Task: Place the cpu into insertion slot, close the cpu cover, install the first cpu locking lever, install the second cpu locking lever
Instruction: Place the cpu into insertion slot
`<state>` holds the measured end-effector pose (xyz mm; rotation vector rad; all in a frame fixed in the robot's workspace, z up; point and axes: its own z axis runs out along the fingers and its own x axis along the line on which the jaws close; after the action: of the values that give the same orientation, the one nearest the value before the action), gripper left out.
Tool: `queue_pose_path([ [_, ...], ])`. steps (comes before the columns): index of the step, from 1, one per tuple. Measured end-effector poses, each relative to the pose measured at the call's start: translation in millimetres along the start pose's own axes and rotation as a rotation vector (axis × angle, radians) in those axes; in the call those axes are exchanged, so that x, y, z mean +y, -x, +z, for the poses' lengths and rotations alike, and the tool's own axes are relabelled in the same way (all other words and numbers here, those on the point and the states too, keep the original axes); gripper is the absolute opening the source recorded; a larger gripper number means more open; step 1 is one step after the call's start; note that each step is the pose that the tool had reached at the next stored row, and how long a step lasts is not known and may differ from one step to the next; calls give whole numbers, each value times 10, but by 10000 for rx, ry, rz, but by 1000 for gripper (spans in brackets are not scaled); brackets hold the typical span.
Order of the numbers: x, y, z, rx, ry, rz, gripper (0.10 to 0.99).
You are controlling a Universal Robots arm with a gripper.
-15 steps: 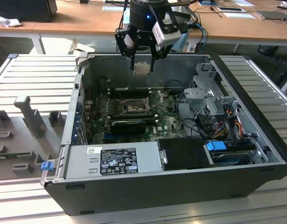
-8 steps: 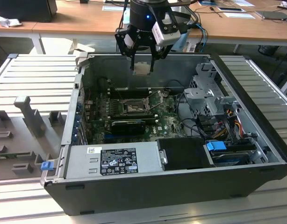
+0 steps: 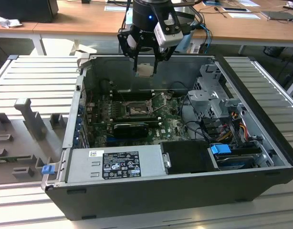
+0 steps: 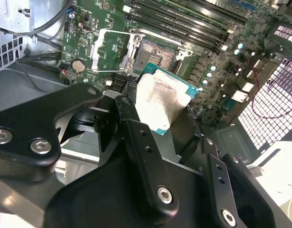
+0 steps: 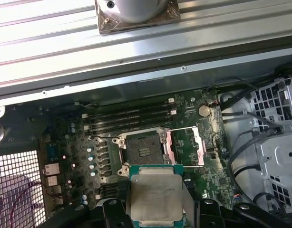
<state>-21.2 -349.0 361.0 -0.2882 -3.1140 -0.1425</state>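
My gripper point(image 3: 145, 71) hangs above the open computer case, shut on the cpu point(image 3: 145, 69), a small pale grey square chip held by its edges. In both wrist views the cpu point(image 5: 155, 194) point(image 4: 161, 99) sits between the black fingers point(image 5: 110, 209), with its green rim showing. Below it on the motherboard lies the empty insertion slot point(image 3: 137, 110) point(image 5: 142, 149) point(image 4: 153, 57). The cpu cover point(image 5: 184, 145) point(image 4: 112, 50) is swung open to one side of the slot. The locking levers are too thin to make out for certain.
A black card point(image 3: 132, 128) lies just in front of the slot and memory slots point(image 5: 131, 116) run behind it. A grey power supply point(image 3: 115, 164) fills the case front. A drive cage point(image 3: 213, 95) and cables point(image 3: 232, 121) stand at the exterior view's right.
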Motion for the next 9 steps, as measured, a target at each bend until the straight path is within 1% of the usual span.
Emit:
queue_pose_path([
  [9, 0, 0, 1, -28, 6, 316, 529],
])
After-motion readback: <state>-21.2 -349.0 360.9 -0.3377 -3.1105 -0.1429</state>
